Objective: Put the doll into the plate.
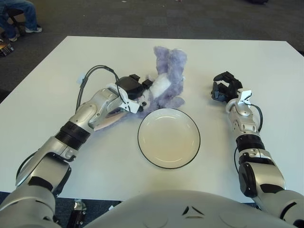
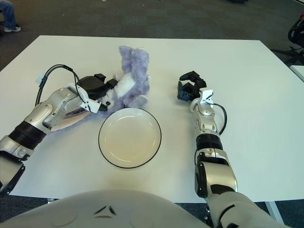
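Your left hand (image 1: 134,89) seems to be closing on the doll (image 1: 164,83), just beyond the plate (image 1: 168,137); right hand (image 1: 224,87) curled, idle right.

left hand (image 2: 97,88) closing on doll (image 2: 130,78) | plate (image 2: 129,137) empty | right hand (image 2: 191,85) idle

The doll (image 1: 166,80) is shaggy lavender plush with a white fuzzy belly. The plate (image 1: 168,137) looks smooth, glossy cream ceramic with a thin dark rim. The table (image 1: 266,71) is matt white and smooth. Both hands, left hand (image 1: 134,89) and right hand (image 1: 224,86), look like black matt plastic.
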Controlling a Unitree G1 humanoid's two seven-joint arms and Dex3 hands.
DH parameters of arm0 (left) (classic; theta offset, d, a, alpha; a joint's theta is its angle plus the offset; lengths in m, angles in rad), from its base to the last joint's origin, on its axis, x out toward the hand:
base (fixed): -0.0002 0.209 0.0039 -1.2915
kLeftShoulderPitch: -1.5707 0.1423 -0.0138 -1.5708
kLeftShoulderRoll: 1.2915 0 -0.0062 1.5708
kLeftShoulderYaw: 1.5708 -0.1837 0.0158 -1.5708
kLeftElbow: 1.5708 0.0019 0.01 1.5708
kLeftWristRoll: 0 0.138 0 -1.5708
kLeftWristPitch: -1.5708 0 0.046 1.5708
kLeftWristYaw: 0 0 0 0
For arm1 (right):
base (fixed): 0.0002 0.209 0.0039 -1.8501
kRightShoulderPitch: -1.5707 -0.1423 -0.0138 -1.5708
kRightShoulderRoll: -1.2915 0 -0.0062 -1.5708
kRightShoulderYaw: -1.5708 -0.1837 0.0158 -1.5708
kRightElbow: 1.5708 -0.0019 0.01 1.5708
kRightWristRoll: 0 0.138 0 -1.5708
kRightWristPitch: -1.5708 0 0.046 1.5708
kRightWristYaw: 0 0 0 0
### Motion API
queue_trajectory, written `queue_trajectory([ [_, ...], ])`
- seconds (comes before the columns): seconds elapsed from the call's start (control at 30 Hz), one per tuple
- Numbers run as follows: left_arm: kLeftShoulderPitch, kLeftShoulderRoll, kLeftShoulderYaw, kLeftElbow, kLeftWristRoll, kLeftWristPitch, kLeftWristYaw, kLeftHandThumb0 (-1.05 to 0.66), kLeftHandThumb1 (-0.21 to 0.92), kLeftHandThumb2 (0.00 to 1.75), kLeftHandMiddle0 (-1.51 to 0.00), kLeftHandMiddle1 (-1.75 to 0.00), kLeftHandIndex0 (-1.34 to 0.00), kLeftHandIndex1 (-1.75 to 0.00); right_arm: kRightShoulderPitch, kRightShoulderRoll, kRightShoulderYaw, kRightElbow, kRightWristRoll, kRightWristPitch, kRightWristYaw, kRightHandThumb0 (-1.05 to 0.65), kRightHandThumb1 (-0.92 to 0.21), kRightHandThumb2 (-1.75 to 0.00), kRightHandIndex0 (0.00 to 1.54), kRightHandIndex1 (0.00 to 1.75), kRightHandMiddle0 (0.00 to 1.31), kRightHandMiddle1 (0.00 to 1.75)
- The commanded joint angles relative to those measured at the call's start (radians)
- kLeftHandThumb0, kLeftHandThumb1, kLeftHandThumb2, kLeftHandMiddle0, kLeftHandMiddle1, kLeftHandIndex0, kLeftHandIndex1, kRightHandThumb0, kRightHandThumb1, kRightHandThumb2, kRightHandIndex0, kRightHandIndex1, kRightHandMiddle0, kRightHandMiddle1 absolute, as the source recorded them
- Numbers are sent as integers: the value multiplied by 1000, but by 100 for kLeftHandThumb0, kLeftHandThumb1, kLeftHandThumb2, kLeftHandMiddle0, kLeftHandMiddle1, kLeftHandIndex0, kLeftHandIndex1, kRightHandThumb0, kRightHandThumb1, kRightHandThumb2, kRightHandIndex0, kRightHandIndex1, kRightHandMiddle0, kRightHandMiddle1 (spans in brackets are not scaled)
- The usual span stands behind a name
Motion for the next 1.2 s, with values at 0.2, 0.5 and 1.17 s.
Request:
queue_trajectory([
  [0.2,61,-13,-44,109,-17,-42,41,51,19,145,-71,-173,-9,-174,48,6,6,34,0,59,21,-1,-25,-134,66,175,54,155],
  [0.5,55,-10,-42,128,-36,-62,69,1,33,130,-49,-175,-46,-175,50,5,7,32,-1,60,27,-1,-24,-134,66,175,55,155],
  [1.17,54,-4,-32,132,-78,-92,78,0,27,138,-54,-175,-52,-175,52,-1,12,28,-8,65,34,-1,-25,-134,66,175,54,156],
])
